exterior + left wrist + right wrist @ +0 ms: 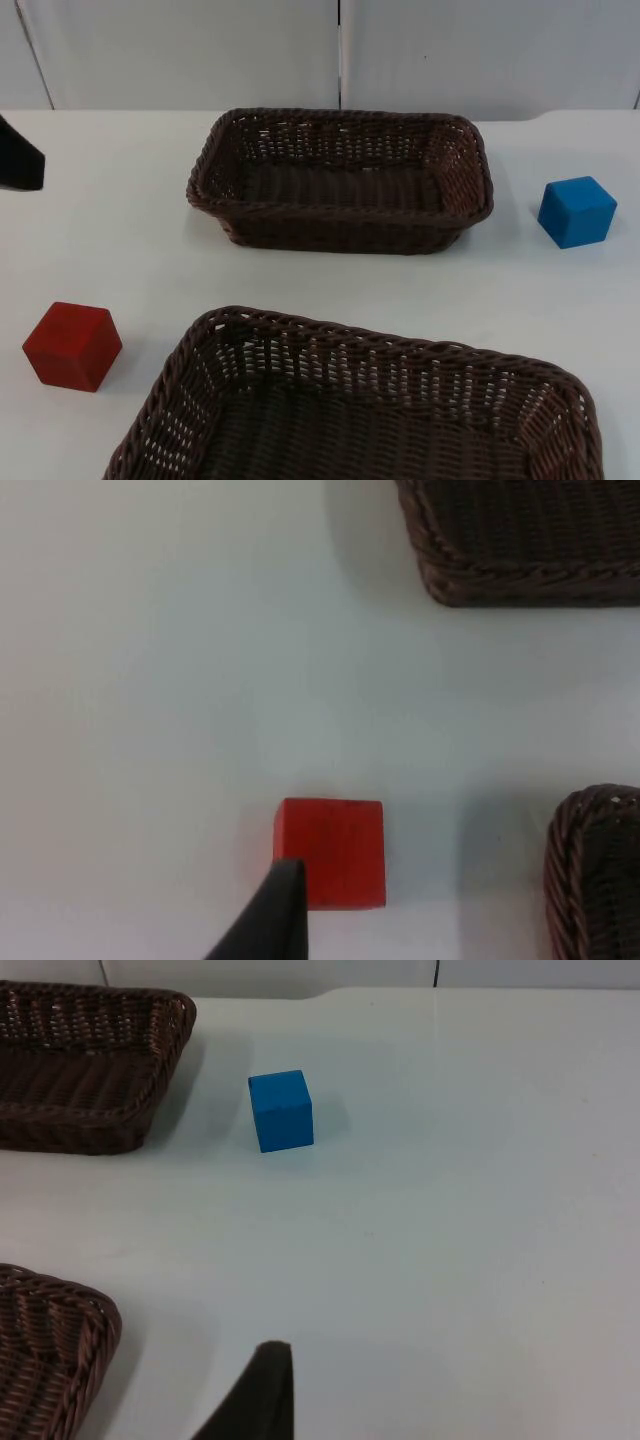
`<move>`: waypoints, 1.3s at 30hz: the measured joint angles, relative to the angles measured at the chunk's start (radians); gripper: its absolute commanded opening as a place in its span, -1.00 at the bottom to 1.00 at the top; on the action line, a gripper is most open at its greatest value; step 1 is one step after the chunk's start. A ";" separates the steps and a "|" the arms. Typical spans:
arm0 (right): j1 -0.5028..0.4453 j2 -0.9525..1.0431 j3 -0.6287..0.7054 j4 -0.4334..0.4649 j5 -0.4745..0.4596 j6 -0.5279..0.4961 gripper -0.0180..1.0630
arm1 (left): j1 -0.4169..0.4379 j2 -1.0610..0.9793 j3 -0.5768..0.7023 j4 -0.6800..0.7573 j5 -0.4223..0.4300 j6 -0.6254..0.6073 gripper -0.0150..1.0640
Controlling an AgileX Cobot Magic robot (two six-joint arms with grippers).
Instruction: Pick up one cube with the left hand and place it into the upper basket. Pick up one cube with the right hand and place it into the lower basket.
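A red cube [72, 345] rests on the white table at the front left, left of the lower basket [200, 350]. A blue cube [577, 211] sits at the right, beside the upper basket [340, 215]. Both wicker baskets are dark brown and hold nothing. My left gripper [268, 920] hovers above the table just short of the red cube [332, 852], and part of the left arm [20, 160] shows at the left edge. My right gripper [258, 1395] is high over the table, well back from the blue cube [281, 1110].
The grey partition wall [340, 50] closes the table's far side. Open white table lies between the two baskets and around each cube. The upper basket's corner [520, 570] and the lower basket's rim [590, 880] lie right of the red cube.
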 measured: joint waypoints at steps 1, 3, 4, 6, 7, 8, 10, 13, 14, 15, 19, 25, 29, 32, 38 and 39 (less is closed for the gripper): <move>0.000 0.000 0.000 0.000 0.000 0.000 0.98 | -0.003 0.024 -0.019 0.000 0.000 0.000 0.97; 0.000 0.000 0.000 0.000 0.000 0.000 0.98 | -0.011 0.046 -0.037 0.000 -0.002 0.000 0.97; 0.000 0.000 0.000 0.000 0.000 0.000 0.98 | -0.022 0.065 -0.058 0.004 -0.005 0.000 0.97; 0.000 0.000 0.000 0.000 0.000 0.000 0.98 | -0.044 0.110 -0.095 0.015 -0.009 -0.007 0.97; 0.000 0.000 0.000 0.000 0.000 0.000 0.98 | -0.052 0.132 -0.106 0.026 -0.011 -0.016 0.97; 0.000 0.000 0.000 0.000 0.000 0.000 0.98 | -0.052 0.132 -0.106 0.026 -0.011 -0.016 0.97; 0.000 0.000 0.000 0.000 0.000 0.000 0.98 | -0.066 0.175 -0.121 0.043 -0.019 -0.026 0.97; 0.000 0.000 0.000 0.000 0.000 0.000 0.98 | -0.078 0.230 -0.128 0.057 -0.044 -0.034 0.97; 0.000 0.000 0.000 0.000 0.000 0.000 0.98 | -0.087 0.254 -0.133 0.062 -0.050 -0.036 0.97; 0.000 0.000 0.000 0.000 0.000 0.000 0.98 | -0.093 0.278 -0.138 0.066 -0.056 -0.039 0.97; 0.000 0.000 0.000 0.000 0.000 -0.001 0.98 | -0.130 0.343 -0.164 0.082 -0.073 -0.052 0.97; 0.000 0.000 0.000 0.000 0.000 -0.005 0.98 | -0.155 0.442 -0.200 0.186 -0.097 -0.140 0.97; 0.000 0.000 0.000 0.000 0.000 -0.008 0.98 | -0.156 0.493 -0.205 0.271 -0.115 -0.214 0.97; 0.000 0.000 0.000 0.000 0.000 -0.008 0.98 | -0.156 0.538 -0.206 0.302 -0.131 -0.242 0.97; 0.000 0.000 0.000 0.000 0.000 -0.012 0.98 | -0.156 0.612 -0.206 0.339 -0.155 -0.281 0.97; 0.000 0.000 0.000 0.000 0.000 -0.015 0.98 | -0.156 0.628 -0.206 0.349 -0.157 -0.292 0.97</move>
